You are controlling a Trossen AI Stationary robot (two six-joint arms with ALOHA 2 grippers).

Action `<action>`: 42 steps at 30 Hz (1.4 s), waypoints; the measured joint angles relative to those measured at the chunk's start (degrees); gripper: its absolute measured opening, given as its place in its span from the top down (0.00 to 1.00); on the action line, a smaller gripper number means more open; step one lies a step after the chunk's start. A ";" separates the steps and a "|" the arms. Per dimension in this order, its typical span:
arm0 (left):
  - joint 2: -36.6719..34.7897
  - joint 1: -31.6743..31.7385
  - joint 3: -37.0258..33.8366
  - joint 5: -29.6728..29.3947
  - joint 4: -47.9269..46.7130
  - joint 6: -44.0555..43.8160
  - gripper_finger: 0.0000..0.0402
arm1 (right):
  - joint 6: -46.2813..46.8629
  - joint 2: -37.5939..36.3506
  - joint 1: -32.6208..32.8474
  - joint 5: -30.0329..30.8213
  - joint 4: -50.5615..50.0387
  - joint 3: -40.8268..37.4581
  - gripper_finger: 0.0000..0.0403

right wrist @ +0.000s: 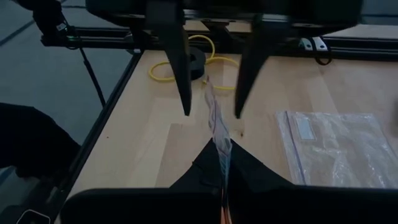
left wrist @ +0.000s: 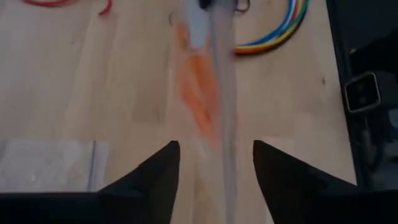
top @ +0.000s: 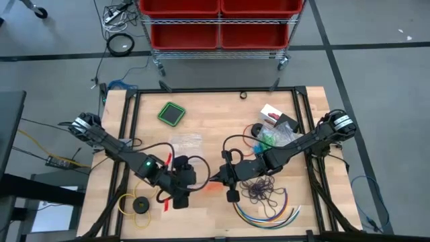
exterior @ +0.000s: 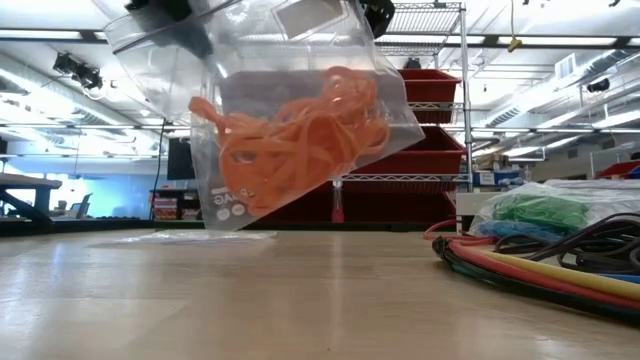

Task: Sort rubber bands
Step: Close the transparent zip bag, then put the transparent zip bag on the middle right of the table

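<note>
A clear zip bag (exterior: 290, 120) of orange rubber bands (exterior: 300, 150) hangs above the table's middle, with my right gripper (right wrist: 222, 152) shut on it. My left gripper (left wrist: 215, 144) is open. Its two fingers stand on either side of the bag's thin edge (right wrist: 211, 109), with a gap on each side. In the high view the two grippers face each other over the orange bunch (top: 211, 185). Green and blue rubber bands (top: 269, 138) lie in bags at the right. A loose dark purple bunch (top: 262, 191) lies near the front. My right gripper pinches the bag's upper edge (right wrist: 219, 140) between its two shut fingers, coming from the table's right and slanting down. The bag hangs tilted below the hold, clear of the table, with the orange bands sagging inside it.
Curved multicoloured cables (top: 269, 212) lie at the front right. A yellow ring with a black disc (top: 138, 204) sits at the front left. An empty clear bag (top: 185, 142) lies behind the grippers, and a green square lid (top: 172, 113) lies farther back. Bare wood shows at the back centre.
</note>
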 joint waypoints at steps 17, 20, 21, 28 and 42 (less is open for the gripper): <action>0.00 -0.97 0.00 2.77 -2.10 -1.22 0.96 | 0.00 -0.02 0.00 0.23 0.02 0.00 1.00; 0.00 -0.97 0.00 2.26 -1.87 -1.40 0.86 | 0.15 -0.02 -0.09 2.06 -0.28 0.00 1.00; 0.00 -0.97 0.00 2.02 -1.93 -1.42 0.82 | 0.44 -0.01 -0.22 2.24 -0.44 -0.01 1.00; 0.00 -1.42 0.00 -2.02 -5.24 -2.93 0.57 | 5.28 -0.02 -1.03 4.51 -4.74 -0.02 1.00; -0.30 -12.04 -2.83 -28.39 -18.76 -16.72 0.49 | 20.18 -2.76 -3.91 22.67 -19.07 -0.13 1.00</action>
